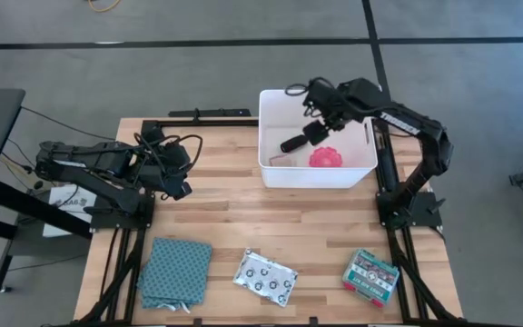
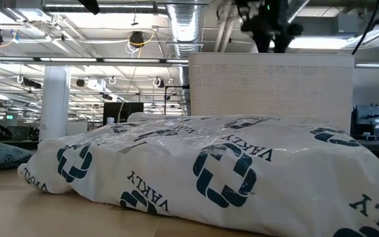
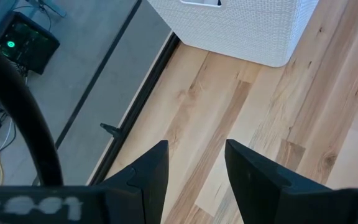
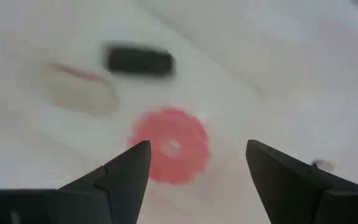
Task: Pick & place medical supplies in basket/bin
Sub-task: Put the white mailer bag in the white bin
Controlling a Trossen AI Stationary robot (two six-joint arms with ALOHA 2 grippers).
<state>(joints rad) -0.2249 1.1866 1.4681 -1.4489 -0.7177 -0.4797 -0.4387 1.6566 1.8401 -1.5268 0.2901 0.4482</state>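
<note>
The white bin (image 1: 361,163) stands at the table's far middle. In it lie a pink spiky ball (image 1: 326,157), a black cylinder (image 1: 293,143) and a beige roll (image 1: 280,159). My right gripper (image 1: 320,116) hovers open above the bin's inside; in the right wrist view (image 4: 197,146) the ball (image 4: 169,146) shows below, between the fingers, with the cylinder (image 4: 138,60) and the roll (image 4: 82,93) beyond. A silvery dotted packet (image 1: 265,277) and a green-and-red box (image 1: 370,274) lie flat near the near edge. My left gripper (image 1: 175,174) waits open at the left. No white stick shows.
A blue-green patterned packet (image 1: 175,271) lies at the near left. In the low view the silvery packet (image 2: 202,171) fills the foreground, with the bin (image 2: 272,85) behind it. The left wrist view shows bare wood and the bin's corner (image 3: 241,25). Bare wood lies between bin and near items.
</note>
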